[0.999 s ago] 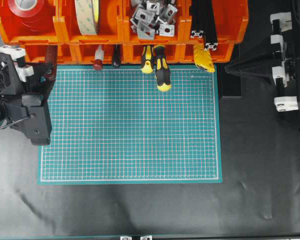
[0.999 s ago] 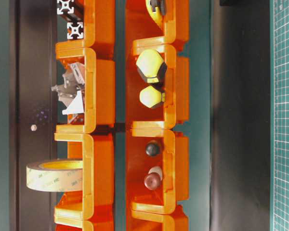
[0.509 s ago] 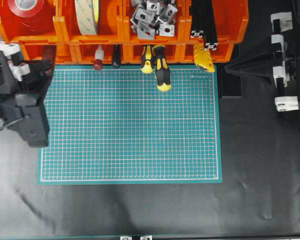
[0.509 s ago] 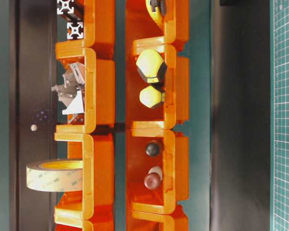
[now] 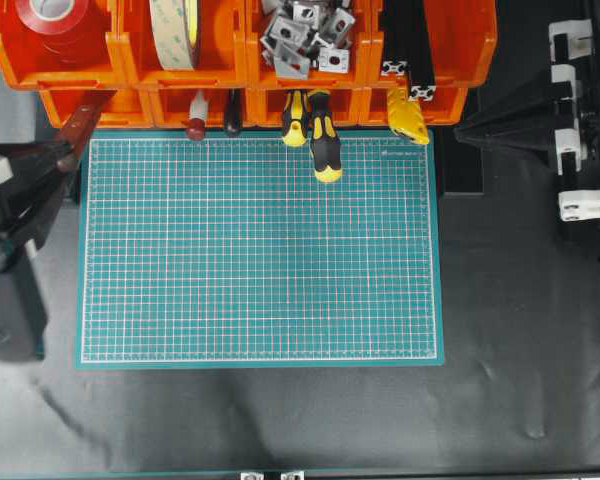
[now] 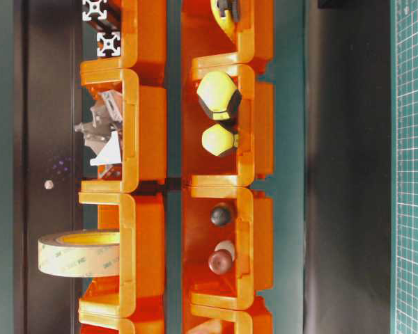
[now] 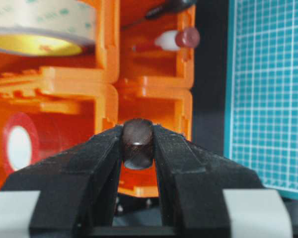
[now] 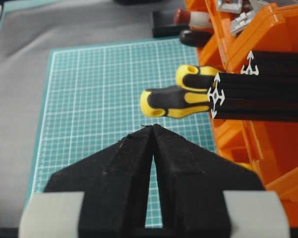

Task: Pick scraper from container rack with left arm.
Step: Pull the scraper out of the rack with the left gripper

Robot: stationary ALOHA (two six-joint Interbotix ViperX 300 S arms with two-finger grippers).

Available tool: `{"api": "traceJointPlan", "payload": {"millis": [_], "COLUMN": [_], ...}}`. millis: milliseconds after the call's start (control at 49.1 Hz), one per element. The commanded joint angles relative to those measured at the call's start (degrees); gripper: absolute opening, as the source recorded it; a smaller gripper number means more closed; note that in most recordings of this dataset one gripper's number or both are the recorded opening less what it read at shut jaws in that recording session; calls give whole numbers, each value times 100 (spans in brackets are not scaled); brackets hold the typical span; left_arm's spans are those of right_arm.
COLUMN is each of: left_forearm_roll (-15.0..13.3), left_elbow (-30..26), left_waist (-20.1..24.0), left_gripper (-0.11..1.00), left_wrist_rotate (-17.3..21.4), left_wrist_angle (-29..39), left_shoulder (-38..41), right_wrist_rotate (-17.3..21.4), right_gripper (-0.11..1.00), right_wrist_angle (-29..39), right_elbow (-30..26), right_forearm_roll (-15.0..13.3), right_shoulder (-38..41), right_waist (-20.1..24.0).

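The left tool (image 7: 137, 144) was clenched on the scraper (image 7: 137, 143), its 2 black fingers (image 7: 102, 163) pressing the round end of the dark reddish-brown handle from both sides. Seen from above, that handle (image 5: 80, 125) stuck out slantwise from the lowest-left bin of the container rack (image 5: 240, 60), with its near end in the left tool (image 5: 62, 150) at the far-left corner of the green mat (image 5: 260, 250). The blade could not be seen, so whether it was still inside the bin could not be told. Just past the left tool's tips stood the orange bins, with a roll of red tape (image 7: 20, 146) to its left and a roll of pale tape (image 7: 39, 29) farther off. A small dark-red knob tool (image 7: 181, 38) lay in the bin beyond the tips, to the right. The right tool (image 8: 153, 130) was clenched on nothing, its 2 tips touching above the dark counter. Ahead of it, 2 yellow-and-black screwdrivers (image 8: 176, 104) stuck out of the rack, and black metal bars (image 8: 258, 87) lay to its right. From above, the right tool (image 5: 570, 120) hung far from the scraper, off the right side of the mat, over the dark counter (image 5: 520, 330).
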Motion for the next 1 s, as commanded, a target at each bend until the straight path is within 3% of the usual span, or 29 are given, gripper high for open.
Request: {"api": "traceJointPlan", "payload": {"millis": [0, 245, 387, 571, 774, 978], "left_forearm_roll": [35, 35, 35, 44, 53, 88], "left_elbow": [-466, -1406, -1556, -1354, -501, -123], "left_waist": [-264, -1160, -1336, -1301, -1063, -519], "left_gripper": [20, 20, 20, 20, 20, 20], "left_wrist_rotate": [88, 457, 932, 1354, 1222, 1046], "left_wrist_angle": [79, 167, -44, -519, -1696, -2689], "left_shoulder": [-35, 466, 800, 949, 1063, 1230], "right_wrist_rotate": [9, 9, 18, 97, 483, 703], "right_gripper": [-1, -1, -1, -1, -1, -1], "right_wrist_angle": [-97, -132, -141, -123, 88, 185], "right_elbow": [-79, -97, -97, -114, -97, -114], "right_forearm_roll": [0, 0, 0, 62, 53, 53], "right_shoulder": [0, -105, -193, -272, -220, -220], "right_waist": [0, 0, -9, -26, -26, -26]}}
